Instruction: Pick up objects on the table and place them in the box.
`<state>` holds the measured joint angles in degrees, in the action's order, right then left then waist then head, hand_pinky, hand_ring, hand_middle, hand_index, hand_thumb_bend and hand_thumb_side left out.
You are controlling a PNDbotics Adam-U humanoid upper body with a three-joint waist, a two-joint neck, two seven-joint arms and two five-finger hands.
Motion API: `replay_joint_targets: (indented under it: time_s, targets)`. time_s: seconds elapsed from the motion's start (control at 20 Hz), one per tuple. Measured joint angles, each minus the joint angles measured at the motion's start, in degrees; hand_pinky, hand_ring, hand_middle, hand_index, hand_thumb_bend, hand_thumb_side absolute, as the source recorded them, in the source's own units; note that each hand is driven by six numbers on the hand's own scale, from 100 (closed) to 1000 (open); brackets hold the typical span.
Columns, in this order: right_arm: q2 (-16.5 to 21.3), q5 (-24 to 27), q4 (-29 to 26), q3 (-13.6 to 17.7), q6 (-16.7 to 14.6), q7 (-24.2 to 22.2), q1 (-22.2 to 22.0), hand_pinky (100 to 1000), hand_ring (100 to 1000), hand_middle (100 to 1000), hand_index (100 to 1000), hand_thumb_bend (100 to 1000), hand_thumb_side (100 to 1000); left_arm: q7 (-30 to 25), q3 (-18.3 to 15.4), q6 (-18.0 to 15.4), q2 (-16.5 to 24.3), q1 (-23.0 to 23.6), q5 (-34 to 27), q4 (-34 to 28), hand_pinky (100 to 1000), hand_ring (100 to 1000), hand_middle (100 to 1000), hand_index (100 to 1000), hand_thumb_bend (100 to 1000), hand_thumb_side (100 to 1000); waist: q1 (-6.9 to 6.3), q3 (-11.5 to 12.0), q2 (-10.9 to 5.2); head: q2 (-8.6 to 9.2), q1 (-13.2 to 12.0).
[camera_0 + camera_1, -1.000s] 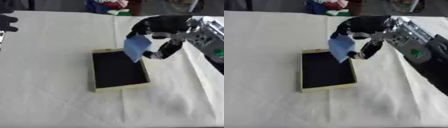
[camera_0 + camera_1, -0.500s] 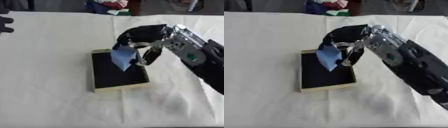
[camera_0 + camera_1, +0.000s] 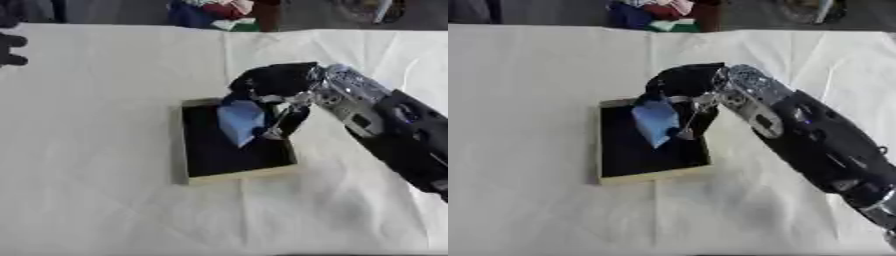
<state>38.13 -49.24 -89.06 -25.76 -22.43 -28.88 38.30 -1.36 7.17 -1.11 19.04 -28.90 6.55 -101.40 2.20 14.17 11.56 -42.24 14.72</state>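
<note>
A shallow box (image 3: pixel 185 150) with a pale rim and black inside lies on the white cloth, near the middle. My right hand (image 3: pixel 273 86) reaches in from the right and hangs over the box's right half, fingers curled round a light blue cube (image 3: pixel 240 121). The blue object hangs tilted, its lower tip just above the black floor of the box or touching it; I cannot tell which. My left hand (image 3: pixel 10 44) shows only as dark fingers at the upper left edge, far from the box.
A white cloth (image 3: pixel 105 200) with creases covers the table. At the far edge lies a heap of coloured items (image 3: pixel 219 10). My right forearm (image 3: pixel 815 145) crosses the table's right side.
My right hand has carried the blue object leftward and down, from beside the box's right edge to over its inside. The view has shifted a little.
</note>
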Motion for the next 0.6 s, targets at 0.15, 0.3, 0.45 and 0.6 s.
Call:
replay_joint_targets:
  time_s: [0.15, 0.3, 0.45, 0.6]
  targets:
    - [0.5, -0.9, -1.2, 0.6, 0.3, 2.5, 0.0, 987, 978, 912, 1000, 378, 484, 0.0, 0.0, 0.0, 0.0, 0.1, 0.0, 0.0, 697, 776, 780, 888, 340, 793, 0.02, -0.4, -0.44, -0.01, -0.2]
    - [1.9, -0.9, -3.8, 1.8, 1.1, 4.3, -0.3, 980, 970, 903, 1000, 364, 471, 0.0, 0.0, 0.0, 0.0, 0.2, 0.0, 0.0, 696, 776, 780, 888, 340, 793, 0.02, -0.8, -0.74, -0.03, -0.5]
    - [4.0, 2.3, -7.4, 4.4, 3.2, 6.3, -1.5, 939, 932, 869, 985, 314, 448, 0.1, 0.0, -0.1, 0.0, 0.5, 0.0, 0.0, 696, 776, 779, 888, 340, 792, 0.01, -1.4, -0.94, -0.05, -0.8]
    - [6.3, 9.1, -11.2, 8.8, 7.3, 10.1, -4.2, 903, 903, 849, 963, 283, 421, 0.4, -0.2, -0.1, 0.0, 0.7, 0.0, 0.0, 695, 776, 779, 888, 340, 791, 0.01, -2.2, -1.0, -0.06, -1.4]
